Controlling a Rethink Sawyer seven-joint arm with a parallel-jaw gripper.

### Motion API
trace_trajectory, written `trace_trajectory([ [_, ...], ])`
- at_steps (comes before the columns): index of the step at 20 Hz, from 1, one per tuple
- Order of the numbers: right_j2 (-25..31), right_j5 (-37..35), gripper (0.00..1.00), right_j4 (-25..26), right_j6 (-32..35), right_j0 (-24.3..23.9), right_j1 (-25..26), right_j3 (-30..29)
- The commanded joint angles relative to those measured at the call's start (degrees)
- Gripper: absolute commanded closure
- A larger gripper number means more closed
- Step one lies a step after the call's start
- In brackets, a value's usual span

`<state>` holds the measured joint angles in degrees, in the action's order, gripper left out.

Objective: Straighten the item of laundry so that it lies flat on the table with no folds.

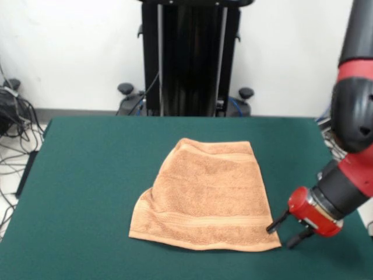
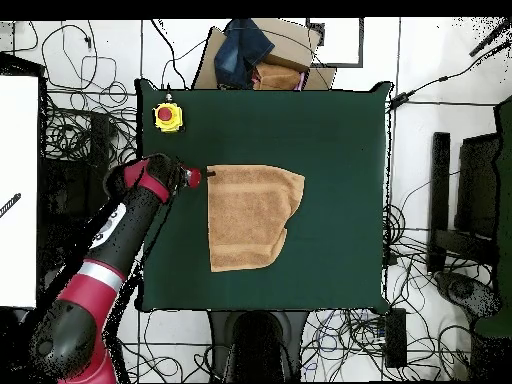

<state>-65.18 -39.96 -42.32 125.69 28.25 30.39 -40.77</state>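
— Looking around, what did you see?

— I saw a yellow box with a red button (image 2: 168, 117) on the table (image 1: 87, 175), far from my way.

— And the towel (image 1: 207, 195)?

— It lay mid-table, one corner just beside my gripper (image 1: 283, 229). The fingers were apart, holding nothing. One towel side looked folded under.

My arm (image 1: 355, 116) has bulky red and black segments, with a black cuff before the red wrist; my gripper (image 1: 287, 234) ends in two thin black fingers (image 1: 275, 223).
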Motion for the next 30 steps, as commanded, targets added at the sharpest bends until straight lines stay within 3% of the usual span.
trace_trajectory([
  [1,-11.2,-9.2,0.00,-3.1,27.4,-5.0,12.8,12.6],
  [13,-15.7,-13.0,0.00,-1.0,31.0,-7.2,14.0,16.0],
  [30,-9.3,-8.2,0.00,5.5,22.5,-4.1,11.6,8.7],
])
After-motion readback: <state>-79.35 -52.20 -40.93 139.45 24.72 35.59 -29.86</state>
